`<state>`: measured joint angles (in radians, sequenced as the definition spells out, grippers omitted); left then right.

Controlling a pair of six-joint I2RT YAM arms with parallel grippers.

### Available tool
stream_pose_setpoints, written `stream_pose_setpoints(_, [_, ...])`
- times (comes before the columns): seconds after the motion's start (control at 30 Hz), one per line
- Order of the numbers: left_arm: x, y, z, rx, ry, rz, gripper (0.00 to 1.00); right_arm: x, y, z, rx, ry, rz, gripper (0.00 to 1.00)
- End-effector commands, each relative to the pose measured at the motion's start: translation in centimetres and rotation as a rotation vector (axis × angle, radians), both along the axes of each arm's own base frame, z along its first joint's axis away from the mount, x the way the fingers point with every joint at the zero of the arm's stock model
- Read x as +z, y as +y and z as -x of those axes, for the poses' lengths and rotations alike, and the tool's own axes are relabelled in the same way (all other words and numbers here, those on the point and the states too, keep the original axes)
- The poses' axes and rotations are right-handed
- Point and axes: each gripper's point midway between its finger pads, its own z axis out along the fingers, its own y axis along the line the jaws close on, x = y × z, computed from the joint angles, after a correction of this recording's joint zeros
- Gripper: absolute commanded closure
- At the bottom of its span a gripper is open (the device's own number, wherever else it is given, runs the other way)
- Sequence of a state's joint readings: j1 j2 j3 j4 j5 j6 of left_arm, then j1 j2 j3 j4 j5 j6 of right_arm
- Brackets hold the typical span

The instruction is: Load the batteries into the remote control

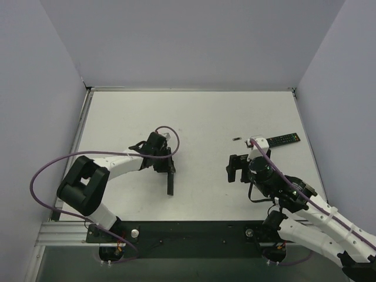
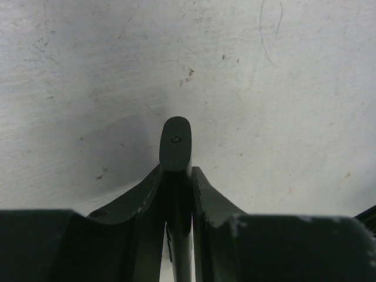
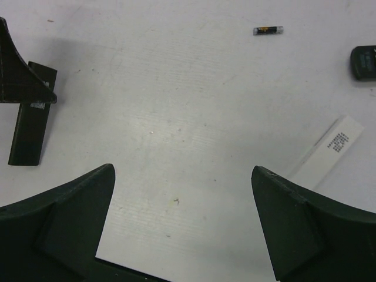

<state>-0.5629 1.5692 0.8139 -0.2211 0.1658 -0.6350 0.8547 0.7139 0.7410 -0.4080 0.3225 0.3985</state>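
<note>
1. One battery (image 3: 268, 30) shows, a tiny dark cylinder with pale ends. It lies loose on the white table (image 1: 205, 111), ahead of the right arm and untouched. I see no others.
2. Just beside it, toward the right edge, a buttoned remote (image 1: 284, 140) lies face up, apart from both arms.
3. The right gripper (image 3: 182, 176) hovers short of the battery, jaws spread wide, with only bare table between them. A white printed strip (image 3: 332, 144) lies off its right finger.
4. Over on the left, the left gripper (image 2: 177, 173) is letting go of a dark bar (image 2: 175, 144). It is slim and round-ended, with a small label on its flat face. My read is that it's a remote turned back-up, but no battery bay is visible.
5. Step in hand, I'd say, is setting down the dark bar.
6. The next move calls for opening the left gripper further to leave the bar on the table, while the right arm draws back from the battery. The battery stays where it lies.
</note>
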Motion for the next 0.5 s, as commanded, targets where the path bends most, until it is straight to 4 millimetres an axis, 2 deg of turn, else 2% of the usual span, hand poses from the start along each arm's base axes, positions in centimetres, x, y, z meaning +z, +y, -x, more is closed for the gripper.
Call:
stream_pose_setpoints(0.0, [0.2,0.1,-1.2,-0.017,-0.033,-0.062,0.60,-0.5,-3.8,0.5,-0.174,-0.004,-0.007,0.05])
stream_pose_setpoints(0.1, [0.0,0.7,-1.4,-0.002,-0.040,-0.093,0.42,-0.3,-6.6,0.8,-0.276,-0.036,0.021,0.04])
stream_pose_setpoints(0.13, [0.1,0.9,-1.3,-0.002,-0.042,-0.101,0.29,-0.2,-7.3,0.9,-0.306,-0.044,0.024,0.01])
stream_pose_setpoints(0.23, [0.8,1.8,-1.5,0.030,-0.062,-0.134,0.14,0.4,-10.0,1.4,-0.410,-0.084,0.047,0.00])
stream_pose_setpoints(0.3, [1.5,2.8,-2.1,0.079,-0.096,-0.163,0.09,1.0,-12.1,1.9,-0.488,-0.121,0.053,0.00])
stream_pose_setpoints(0.4, [4.4,4.9,-3.1,0.159,-0.171,-0.167,0.05,1.9,-14.5,2.7,-0.582,-0.181,0.032,0.00])
stream_pose_setpoints(0.43, [6.4,5.5,-3.3,0.183,-0.216,-0.147,0.05,2.2,-15.0,2.9,-0.599,-0.198,0.022,0.00])
stream_pose_setpoints(0.47, [7.5,6.3,-3.6,0.213,-0.250,-0.151,0.04,2.4,-15.5,3.1,-0.616,-0.214,0.008,0.00])
